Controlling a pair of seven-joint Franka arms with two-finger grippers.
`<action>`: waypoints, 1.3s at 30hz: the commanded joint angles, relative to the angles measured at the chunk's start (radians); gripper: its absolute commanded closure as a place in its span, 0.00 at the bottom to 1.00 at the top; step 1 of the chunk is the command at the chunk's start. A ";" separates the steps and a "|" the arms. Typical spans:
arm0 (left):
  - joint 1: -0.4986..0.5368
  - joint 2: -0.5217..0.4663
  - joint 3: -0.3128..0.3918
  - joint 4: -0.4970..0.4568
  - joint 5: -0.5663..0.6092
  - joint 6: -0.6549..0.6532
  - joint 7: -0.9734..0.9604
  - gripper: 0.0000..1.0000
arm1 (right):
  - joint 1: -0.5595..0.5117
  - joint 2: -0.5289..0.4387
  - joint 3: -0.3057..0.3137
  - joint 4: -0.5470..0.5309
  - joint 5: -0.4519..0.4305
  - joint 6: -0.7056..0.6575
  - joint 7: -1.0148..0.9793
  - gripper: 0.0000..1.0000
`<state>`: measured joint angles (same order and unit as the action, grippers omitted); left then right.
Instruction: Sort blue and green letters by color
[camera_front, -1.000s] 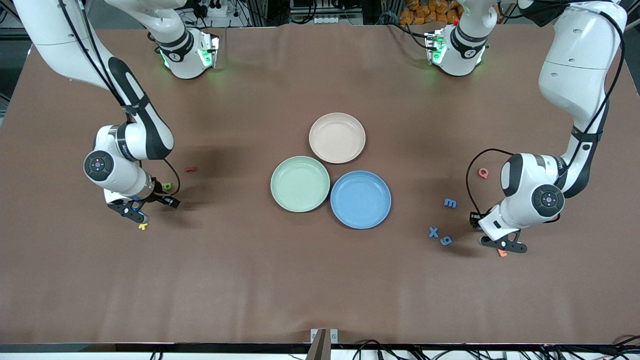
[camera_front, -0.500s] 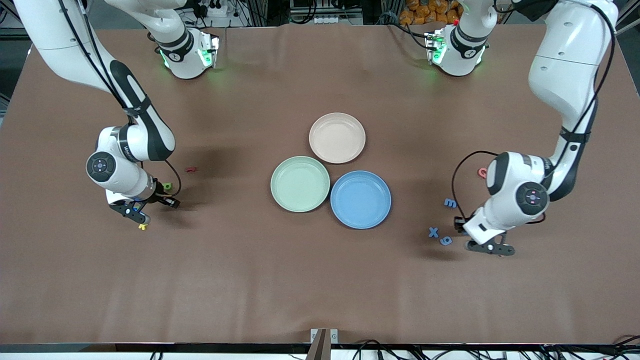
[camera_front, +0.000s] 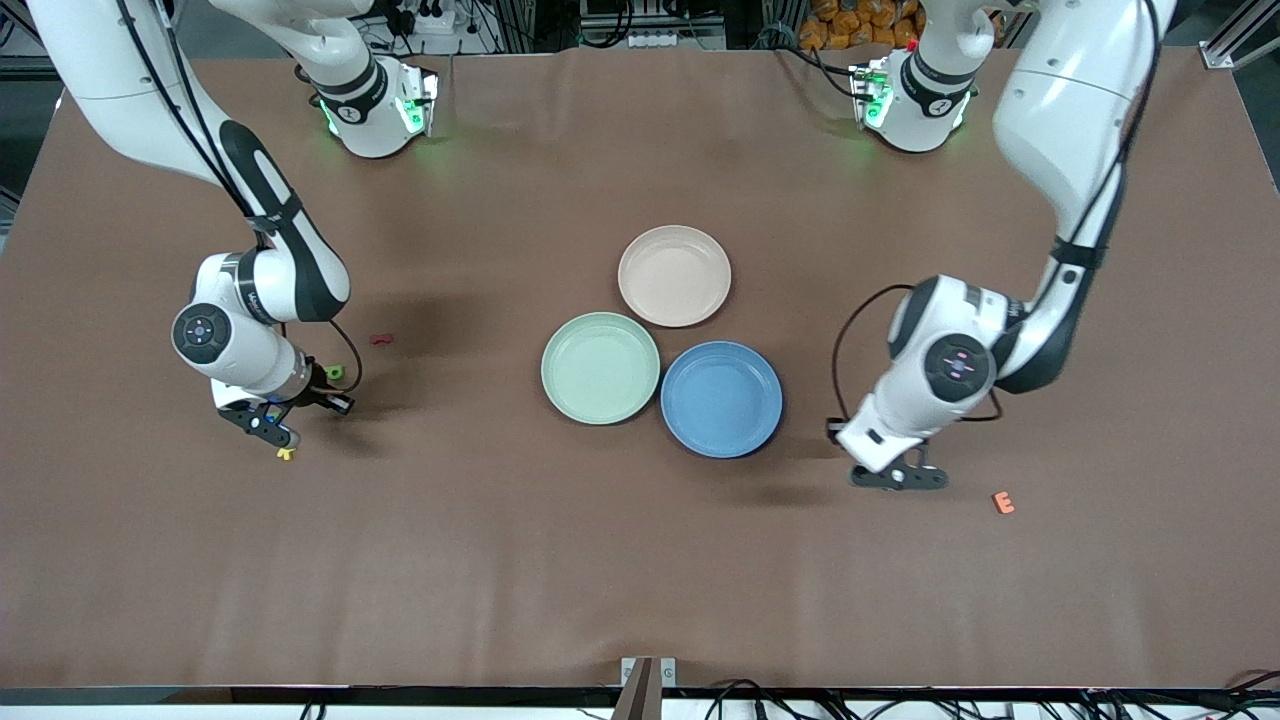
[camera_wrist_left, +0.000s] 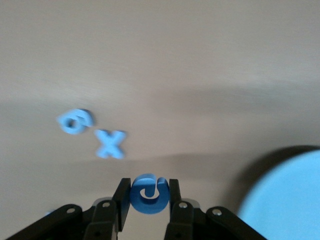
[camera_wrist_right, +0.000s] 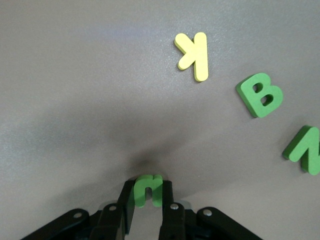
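My left gripper (camera_front: 898, 478) hangs over the table beside the blue plate (camera_front: 721, 399), shut on a blue letter G (camera_wrist_left: 148, 193). A blue X (camera_wrist_left: 111, 143) and a blue g (camera_wrist_left: 75, 121) lie on the table below it; the arm hides both in the front view. At the right arm's end, my right gripper (camera_front: 268, 428) is down at the table, shut on a green u (camera_wrist_right: 148, 190). A green B (camera_wrist_right: 260, 95) and green N (camera_wrist_right: 305, 150) lie close by. Another green letter (camera_front: 334, 372) peeks out beside the right wrist. The green plate (camera_front: 600, 368) holds nothing.
A pink plate (camera_front: 674, 275) touches the green and blue ones at mid-table. A yellow k (camera_front: 287, 453) lies just by the right gripper. A red letter (camera_front: 380, 339) sits farther from the camera, and an orange E (camera_front: 1003, 502) lies near the left gripper.
The left arm carried the blue G away from the orange E toward the blue plate, now covering the X and g. The right gripper's fingers closed on the green u.
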<state>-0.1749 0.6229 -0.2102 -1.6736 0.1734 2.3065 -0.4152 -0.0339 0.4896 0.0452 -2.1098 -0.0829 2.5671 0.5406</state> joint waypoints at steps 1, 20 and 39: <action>-0.089 -0.014 0.005 0.011 0.005 -0.024 -0.134 1.00 | 0.002 0.001 0.008 0.039 -0.012 -0.037 0.012 1.00; -0.236 0.061 0.006 0.046 0.006 -0.022 -0.298 0.83 | 0.230 0.001 0.084 0.206 0.140 -0.191 0.413 1.00; -0.163 0.051 0.029 0.046 0.021 -0.022 -0.183 0.00 | 0.568 0.130 0.081 0.401 0.200 -0.177 0.867 1.00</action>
<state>-0.3926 0.6771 -0.1900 -1.6399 0.1734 2.3004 -0.6579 0.4850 0.5411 0.1341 -1.8049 0.1000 2.3937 1.3321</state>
